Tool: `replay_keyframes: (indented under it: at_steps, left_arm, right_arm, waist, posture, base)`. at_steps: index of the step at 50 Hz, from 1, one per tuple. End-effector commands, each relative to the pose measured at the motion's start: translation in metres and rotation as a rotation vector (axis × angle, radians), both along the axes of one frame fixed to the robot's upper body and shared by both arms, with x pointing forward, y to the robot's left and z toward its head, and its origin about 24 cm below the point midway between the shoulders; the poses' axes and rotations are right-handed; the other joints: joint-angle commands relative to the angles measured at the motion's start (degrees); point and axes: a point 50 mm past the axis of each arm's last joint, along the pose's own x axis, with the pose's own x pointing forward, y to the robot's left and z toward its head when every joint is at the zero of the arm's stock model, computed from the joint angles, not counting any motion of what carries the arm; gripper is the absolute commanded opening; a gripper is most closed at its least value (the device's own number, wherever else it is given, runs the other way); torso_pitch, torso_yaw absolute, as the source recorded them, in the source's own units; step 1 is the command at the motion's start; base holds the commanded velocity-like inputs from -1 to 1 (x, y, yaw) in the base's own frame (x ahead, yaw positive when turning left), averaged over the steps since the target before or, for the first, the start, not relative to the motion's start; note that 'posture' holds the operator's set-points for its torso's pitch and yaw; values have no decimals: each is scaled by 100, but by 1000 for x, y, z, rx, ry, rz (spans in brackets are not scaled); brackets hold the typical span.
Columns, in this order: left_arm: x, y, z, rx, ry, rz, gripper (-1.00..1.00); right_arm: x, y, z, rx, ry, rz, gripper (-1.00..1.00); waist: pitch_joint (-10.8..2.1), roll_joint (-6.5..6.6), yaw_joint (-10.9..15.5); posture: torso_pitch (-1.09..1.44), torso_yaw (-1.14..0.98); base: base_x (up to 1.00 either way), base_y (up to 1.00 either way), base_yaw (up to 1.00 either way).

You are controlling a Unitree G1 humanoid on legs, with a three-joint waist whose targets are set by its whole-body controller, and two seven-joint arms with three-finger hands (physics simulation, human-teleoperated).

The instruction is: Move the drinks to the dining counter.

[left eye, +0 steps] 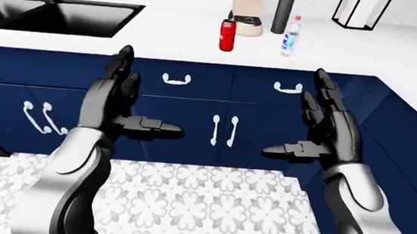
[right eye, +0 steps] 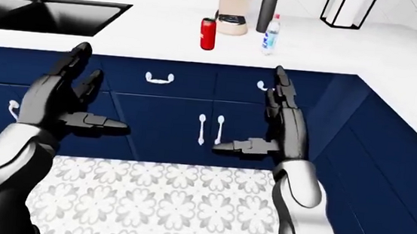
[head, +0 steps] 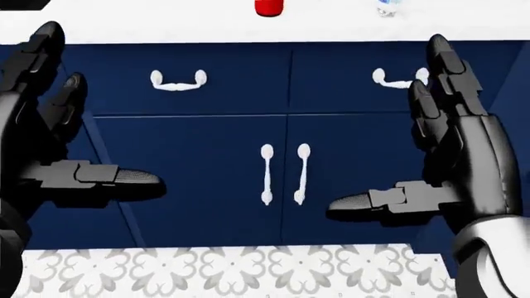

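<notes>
A red can [left eye: 227,35] stands on the white counter [left eye: 162,33] near the top middle of the left-eye view. A clear water bottle [left eye: 291,36] with a blue label stands to its right. In the head view only the red can [head: 268,7] and the bottle's base [head: 388,7] peek in at the top edge. My left hand [left eye: 131,96] and right hand [left eye: 310,123] are raised before the blue cabinet doors, fingers spread and thumbs pointing inward. Both are open, hold nothing, and are well below the drinks.
A black sink [left eye: 59,14] with a faucet lies at the counter's left. A beige appliance [left eye: 252,10], a dark cylinder [left eye: 284,10] and a black wire holder [left eye: 362,10] stand behind the drinks. Blue cabinets [left eye: 192,127] with white handles face me; patterned floor [left eye: 185,206] lies below.
</notes>
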Motion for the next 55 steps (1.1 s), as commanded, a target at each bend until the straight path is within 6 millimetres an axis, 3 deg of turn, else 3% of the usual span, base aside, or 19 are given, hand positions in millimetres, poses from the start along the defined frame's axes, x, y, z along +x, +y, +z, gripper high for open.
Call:
replay_keyframes:
  at_steps: [1, 3, 8, 16, 17, 23, 24, 25, 27, 30, 31, 33, 37, 39, 40, 42, 52, 54, 55]
  left_arm:
    - [-3, 0, 11, 3, -71, -2, 100]
    - [-2, 0, 10, 2, -70, -1, 100]
    - [-2, 1, 11, 1, -71, 0, 100]
    - [-4, 2, 11, -3, -72, 3, 100]
    - [-3, 2, 11, -3, -72, 4, 100]
    - [-4, 4, 13, -3, -75, 6, 100]
    - [-4, 4, 13, -3, -76, 7, 100]
    - [-4, 5, 14, -4, -77, 8, 100]
    - [-3, 7, 15, -5, -79, 10, 100]
    - [-2, 6, 19, 0, -82, 9, 100]
    - [-1, 6, 21, 1, -84, 9, 100]
    - [0, 7, 25, 5, -88, 9, 100]
    - [4, 5, 36, 14, -92, 0, 100]
    - [9, 2, 44, 23, -94, -11, 100]
    - [11, 0, 45, 30, -93, -14, 100]
    - [18, -2, 47, 31, -87, -23, 100]
    - [18, -6, 57, 36, -93, -32, 100]
    - [18, -5, 60, 34, -97, -32, 100]
    - [18, -5, 61, 35, -99, -32, 100]
  right_arm:
    - [-3, 1, 15, -7, -82, 5, 100]
    - [-4, 1, 16, -8, -89, 5, 100]
    - [-4, 1, 20, -3, -93, 6, 100]
    - [-4, 1, 24, -3, -98, 13, 100]
    - [-5, 2, 24, -4, -99, 13, 100]
    - [-5, 4, 29, -12, -110, 20, 100]
    - [-5, 5, 30, -13, -111, 21, 100]
    - [-6, 5, 31, -17, -115, 23, 100]
    - [-6, 5, 32, -5, -117, 29, 100]
    - [-7, 7, 38, -3, -125, 42, 100]
    - [-6, 7, 39, -5, -127, 41, 100]
    - [-6, 7, 42, -10, -129, 40, 100]
    - [-2, 0, 51, -10, -138, -2, 100]
    - [-2, -6, 58, 3, -151, -34, 100]
    - [-3, -8, 60, 6, -156, -40, 100]
    - [-5, -11, 63, 9, -170, -48, 100]
    - [-16, -22, 74, 23, -206, -72, 100]
    - [-16, -22, 76, 26, -207, -71, 100]
    - [-16, -21, 76, 29, -207, -67, 100]
  waist:
    - [-107, -17, 13]
    - [-100, -1, 5]
    - [-74, -364, -25]
    - [-57, -488, -109]
    - [-82, -294, -102]
    - [-164, 267, -20]
    - [-212, -1, -35]
    - [-143, 51, -34]
    - [-319, 37, -90]
    - [-196, -595, -59]
    - [-197, -396, 5]
    - [-242, -417, -13]
    - [-146, -87, -224]
    - [-256, 257, -235]
    - [-325, 184, -205]
    - [-3, 258, -124]
    - [-9, -254, 158]
    - [-68, -557, 182]
    - [-148, -867, 144]
  posture:
    - [0, 0]
    - [0, 0]
    - [0, 0]
    - [0, 0]
    - [0, 0]
    - [0, 0]
    - [0, 0]
    - [0, 0]
    - [0, 0]
    - [0, 0]
    - [0, 0]
    - [0, 0]
    - [0, 0]
    - [0, 0]
    - [0, 0]
    - [0, 0]
    - [0, 0]
    - [0, 0]
    - [0, 0]
  base:
    - [2, -51, 0]
    - [1, -18, 0]
    - [0, 0, 0]
    - [0, -7, 0]
    - [0, -62, 0]
    - [0, -55, 0]
    - [0, -16, 0]
    - [0, 0, 0]
    - [0, 14, 0]
    - [0, 0, 94]
    - [0, 0, 100]
    - [0, 0, 100]
    - [0, 0, 72]
    - [0, 0, 0]
    - [20, -9, 0]
    - [48, -21, 0]
    - [55, -23, 0]
    - [55, -24, 0]
    - [52, -25, 0]
